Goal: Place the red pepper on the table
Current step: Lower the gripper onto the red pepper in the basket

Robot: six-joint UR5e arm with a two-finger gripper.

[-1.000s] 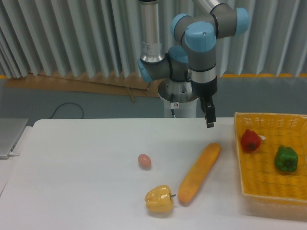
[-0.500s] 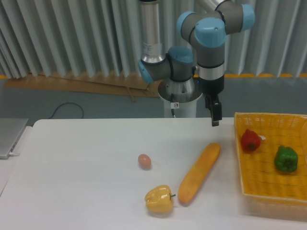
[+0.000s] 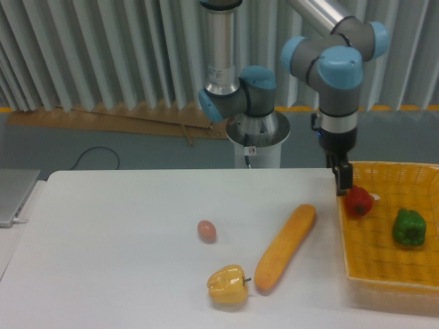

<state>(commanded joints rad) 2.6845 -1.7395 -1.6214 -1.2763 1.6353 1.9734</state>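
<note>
While the gripper (image 3: pixel 343 184) hangs well above the left rim of the yellow basket (image 3: pixel 357 274), I count the step in hand as the reach for the red pepper (image 3: pixel 358 201), which lies inside that basket against its left wall, well below the fingertips. From this angle the fingers read as one dark blade, so I cannot tell how wide they stand; nothing appears to be held.

To do this well I would come straight down over the pepper with the jaws spread wider than its body, centred on its bulk rather than its stem, and close only once both fingers are below its widest part. My worry is the basket's left wall: the pepper sits close to it, so one finger has little room there and could catch the weave.

The green pepper (image 3: pixel 409 228) lies further into the basket, well clear. Left of the basket, the table (image 3: pixel 110 226) has open room between the rim and the long orange vegetable (image 3: pixel 286 247); the yellow pepper (image 3: pixel 228 285) and the small egg-like thing (image 3: pixel 206 230) lie further off.
</note>
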